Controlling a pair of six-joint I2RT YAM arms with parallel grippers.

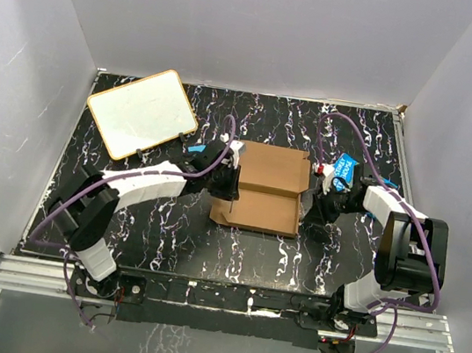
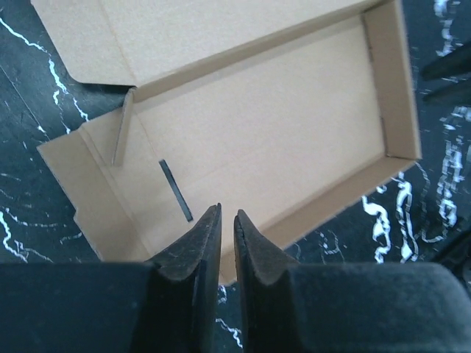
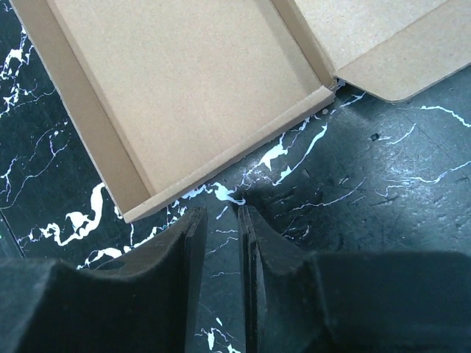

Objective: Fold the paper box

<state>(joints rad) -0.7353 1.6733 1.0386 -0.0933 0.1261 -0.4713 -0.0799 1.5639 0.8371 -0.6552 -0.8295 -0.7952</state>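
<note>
Black table: paper box, whiteboard

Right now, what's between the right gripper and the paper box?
Only bare marbled tabletop between the right gripper and the paper box, seen in the right wrist view.

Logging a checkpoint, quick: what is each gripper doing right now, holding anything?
Left gripper: slightly open, holding nothing, tips by the paper box.
Right gripper: slightly open, holding nothing, above the table.
</note>
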